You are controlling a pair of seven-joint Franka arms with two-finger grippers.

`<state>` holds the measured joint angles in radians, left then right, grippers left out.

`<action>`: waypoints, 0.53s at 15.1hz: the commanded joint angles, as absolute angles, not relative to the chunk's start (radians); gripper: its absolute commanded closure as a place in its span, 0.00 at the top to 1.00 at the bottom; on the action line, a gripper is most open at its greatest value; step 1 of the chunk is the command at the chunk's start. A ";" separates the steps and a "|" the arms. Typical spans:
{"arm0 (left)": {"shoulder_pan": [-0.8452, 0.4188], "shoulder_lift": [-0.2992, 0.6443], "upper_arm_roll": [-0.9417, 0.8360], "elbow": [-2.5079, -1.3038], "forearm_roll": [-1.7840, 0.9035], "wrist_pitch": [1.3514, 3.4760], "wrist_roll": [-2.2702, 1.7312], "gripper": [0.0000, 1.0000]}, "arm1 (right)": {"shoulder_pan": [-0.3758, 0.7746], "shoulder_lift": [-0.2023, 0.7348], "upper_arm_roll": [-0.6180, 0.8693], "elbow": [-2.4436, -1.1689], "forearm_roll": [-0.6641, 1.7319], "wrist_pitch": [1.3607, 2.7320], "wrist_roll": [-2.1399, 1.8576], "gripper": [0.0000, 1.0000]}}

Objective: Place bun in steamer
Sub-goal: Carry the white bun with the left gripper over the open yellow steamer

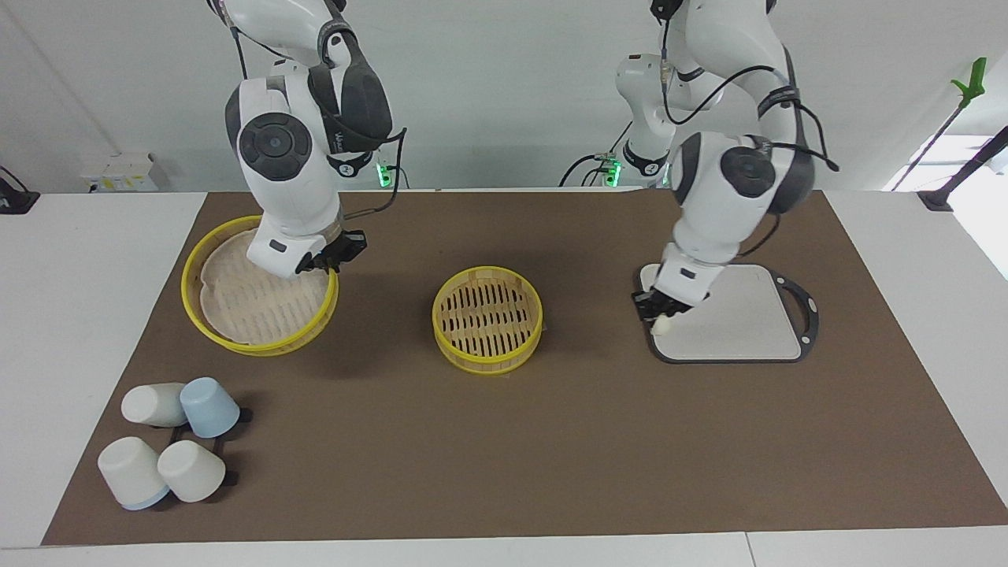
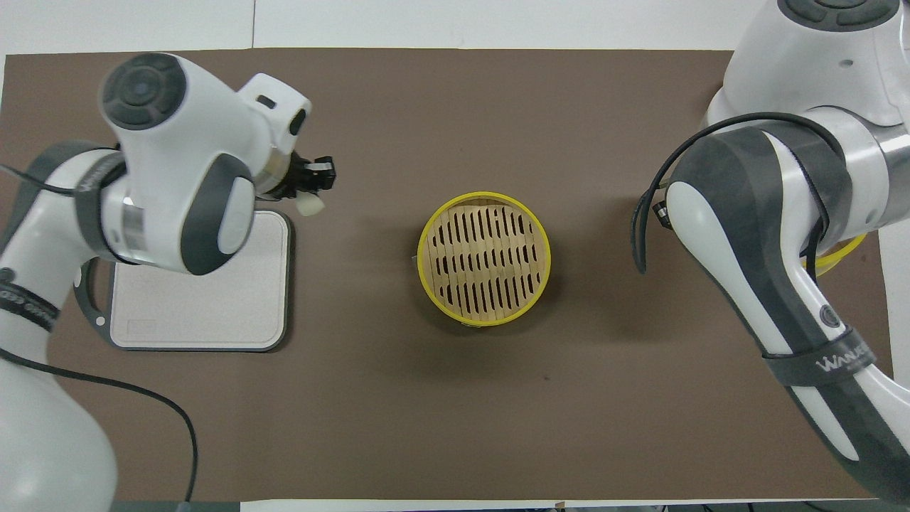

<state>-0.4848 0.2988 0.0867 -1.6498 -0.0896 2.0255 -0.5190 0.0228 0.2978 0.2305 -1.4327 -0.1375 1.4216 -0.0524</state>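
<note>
The bun point(image 1: 661, 325) is a small cream lump held in my left gripper point(image 1: 656, 309), just above the corner of the grey cutting board point(image 1: 732, 315) nearest the steamer. In the overhead view the bun point(image 2: 311, 206) shows under the left gripper point(image 2: 313, 183) at the same corner of the board point(image 2: 199, 299). The steamer point(image 1: 487, 315), yellow-rimmed with a bare slatted floor, stands empty mid-table; it also shows in the overhead view point(image 2: 485, 257). My right gripper point(image 1: 327, 262) hangs over the paper-lined yellow basket point(image 1: 252, 303) and holds nothing that I can see.
Several white and pale blue cups point(image 1: 169, 449) lie on a black rack farther from the robots, at the right arm's end. The paper-lined basket's rim point(image 2: 842, 256) peeks out under the right arm in the overhead view. A brown mat point(image 1: 551, 441) covers the table.
</note>
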 commanded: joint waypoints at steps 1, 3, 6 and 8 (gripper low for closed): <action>-0.642 0.389 0.113 -1.612 -0.101 2.155 -0.681 0.17 | 0.015 0.270 0.236 -1.460 -0.158 1.428 -0.080 0.00; -0.713 0.440 0.115 -1.624 -0.088 2.242 -0.710 0.20 | 0.014 0.268 0.236 -1.460 -0.158 1.430 -0.080 0.00; -0.767 0.469 0.113 -1.669 -0.048 2.305 -0.710 0.21 | 0.014 0.267 0.235 -1.462 -0.158 1.424 -0.078 0.00; -0.788 0.476 0.114 -1.697 -0.048 2.333 -0.710 0.22 | 0.014 0.267 0.236 -1.462 -0.158 1.424 -0.078 0.00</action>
